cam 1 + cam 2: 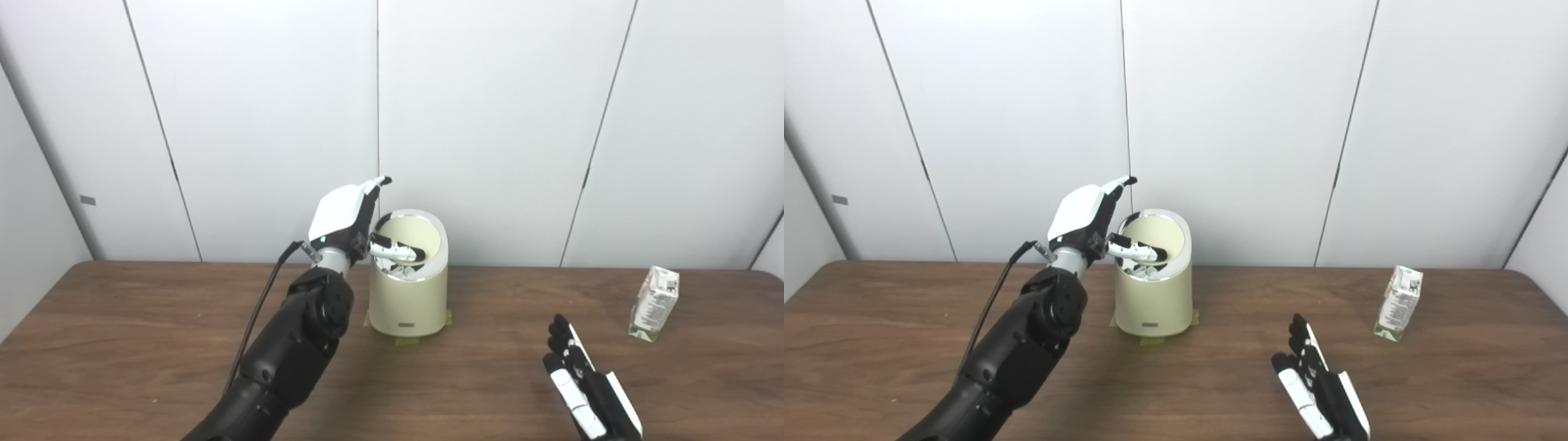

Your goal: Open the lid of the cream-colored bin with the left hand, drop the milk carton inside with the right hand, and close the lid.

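Observation:
The cream-colored bin stands at the middle back of the wooden table. Its lid is tipped up at the back, with its cream face towards me and a chrome rim below it. My left hand is raised at the bin's upper left. Its fingers reach up beside the lid's left edge, and its thumb lies across the opening, fingers apart. The milk carton stands upright at the far right. My right hand hovers open and empty above the table near the front edge, left of and in front of the carton.
The wooden table runs across the view, with white wall panels right behind it. Tape tabs show under the bin's base. A black cable hangs from my left wrist.

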You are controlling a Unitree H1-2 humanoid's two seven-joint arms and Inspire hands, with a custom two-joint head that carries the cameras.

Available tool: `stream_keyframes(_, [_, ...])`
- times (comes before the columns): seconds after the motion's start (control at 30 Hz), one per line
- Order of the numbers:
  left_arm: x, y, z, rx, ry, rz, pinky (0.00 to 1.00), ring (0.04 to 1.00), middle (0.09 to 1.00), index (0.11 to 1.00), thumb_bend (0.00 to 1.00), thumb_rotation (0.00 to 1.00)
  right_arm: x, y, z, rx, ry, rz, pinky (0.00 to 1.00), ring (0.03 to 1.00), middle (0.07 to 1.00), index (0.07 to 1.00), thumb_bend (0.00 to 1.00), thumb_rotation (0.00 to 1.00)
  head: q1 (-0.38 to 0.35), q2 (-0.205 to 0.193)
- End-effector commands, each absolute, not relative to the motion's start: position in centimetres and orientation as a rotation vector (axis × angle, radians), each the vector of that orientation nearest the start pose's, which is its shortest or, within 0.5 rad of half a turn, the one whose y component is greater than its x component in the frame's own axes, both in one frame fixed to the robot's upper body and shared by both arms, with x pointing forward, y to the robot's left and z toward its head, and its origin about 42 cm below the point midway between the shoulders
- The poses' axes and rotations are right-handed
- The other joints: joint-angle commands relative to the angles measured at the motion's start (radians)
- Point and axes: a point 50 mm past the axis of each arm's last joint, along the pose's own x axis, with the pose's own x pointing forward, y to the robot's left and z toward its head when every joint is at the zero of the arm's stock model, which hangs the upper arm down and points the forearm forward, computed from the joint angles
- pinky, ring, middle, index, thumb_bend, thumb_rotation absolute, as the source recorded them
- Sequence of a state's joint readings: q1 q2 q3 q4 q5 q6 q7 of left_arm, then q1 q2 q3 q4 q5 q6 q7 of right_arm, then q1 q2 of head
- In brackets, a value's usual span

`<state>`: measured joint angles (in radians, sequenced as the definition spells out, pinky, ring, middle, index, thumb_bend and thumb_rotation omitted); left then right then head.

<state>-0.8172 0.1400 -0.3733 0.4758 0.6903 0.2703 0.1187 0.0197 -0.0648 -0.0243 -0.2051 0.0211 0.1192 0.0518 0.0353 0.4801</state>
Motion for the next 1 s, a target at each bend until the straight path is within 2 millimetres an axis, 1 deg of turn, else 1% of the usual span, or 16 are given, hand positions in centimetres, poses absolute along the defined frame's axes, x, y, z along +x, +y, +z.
stream_keyframes(0.0, [50.7, 12.2, 29.3, 1.119, -0.368, 0.011, 0.85, 0.904, 0.924, 0.91, 0.81, 0.0, 28.1, -23.4, 15.5, -0.058, -0.139, 0.034, 0.99, 1.0, 1.0, 1.0, 0.62, 0.73, 0.001, 0.001])
stream_keyframes(0.1, [50.7, 12.2, 29.4, 1.161, -0.384, 0.028, 0.86, 0.896, 0.921, 0.904, 0.83, 0.0, 28.1, -23.5, 15.5, -0.053, -0.134, 0.035, 1.0, 1.0, 1.0, 1.0, 0.63, 0.72, 0.002, 0.003])
stream_keyframes(0.23, [50.6, 12.0, 29.2, 1.276, -0.416, 0.04, 0.85, 0.884, 0.917, 0.906, 0.86, 0.0, 28.1, -23.5, 15.5, -0.045, -0.135, 0.033, 0.99, 1.0, 1.0, 1.0, 0.63, 0.72, 0.005, 0.006])
stream_keyframes(0.33, [50.5, 11.7, 28.9, 1.361, -0.434, 0.041, 0.83, 0.872, 0.903, 0.899, 0.91, 0.0, 28.2, -23.5, 15.4, -0.032, -0.132, 0.035, 1.0, 1.0, 1.0, 1.0, 0.62, 0.7, 0.006, 0.007])
stream_keyframes(0.43, [50.4, 11.5, 28.4, 1.425, -0.441, 0.023, 0.87, 0.889, 0.907, 0.89, 0.94, 0.0, 28.2, -23.5, 15.4, -0.034, -0.131, 0.035, 1.0, 1.0, 1.0, 1.0, 0.61, 0.68, 0.007, 0.007])
stream_keyframes(0.6, [50.3, 11.5, 27.6, 1.575, -0.43, -0.008, 0.89, 0.914, 0.923, 0.906, 0.91, 0.0, 28.2, -23.7, 15.4, -0.035, -0.13, 0.045, 0.97, 1.0, 1.0, 1.0, 0.64, 0.71, 0.008, 0.011])
stream_keyframes(0.7, [50.3, 11.5, 27.1, 1.611, -0.415, -0.019, 0.9, 0.918, 0.928, 0.906, 0.9, 0.0, 28.2, -23.8, 15.4, -0.027, -0.132, 0.05, 0.96, 1.0, 1.0, 1.0, 0.64, 0.71, 0.007, 0.012])
stream_keyframes(0.77, [50.2, 11.6, 26.7, 1.636, -0.405, -0.038, 0.89, 0.912, 0.932, 0.908, 0.88, 0.0, 28.2, -23.8, 15.4, -0.025, -0.132, 0.049, 0.94, 1.0, 1.0, 1.0, 0.65, 0.71, 0.005, 0.013])
stream_keyframes(0.87, [50.2, 11.6, 26.3, 1.668, -0.388, -0.064, 0.9, 0.92, 0.941, 0.917, 0.84, 0.0, 28.1, -23.9, 15.5, -0.024, -0.13, 0.055, 0.95, 1.0, 1.0, 1.0, 0.65, 0.71, 0.007, 0.014])
stream_keyframes(0.97, [50.1, 11.6, 26.0, 1.709, -0.373, -0.095, 0.9, 0.922, 0.945, 0.929, 0.82, 0.0, 28.1, -24.0, 15.3, -0.033, -0.136, 0.061, 0.94, 1.0, 1.0, 1.0, 0.68, 0.73, 0.007, 0.015])
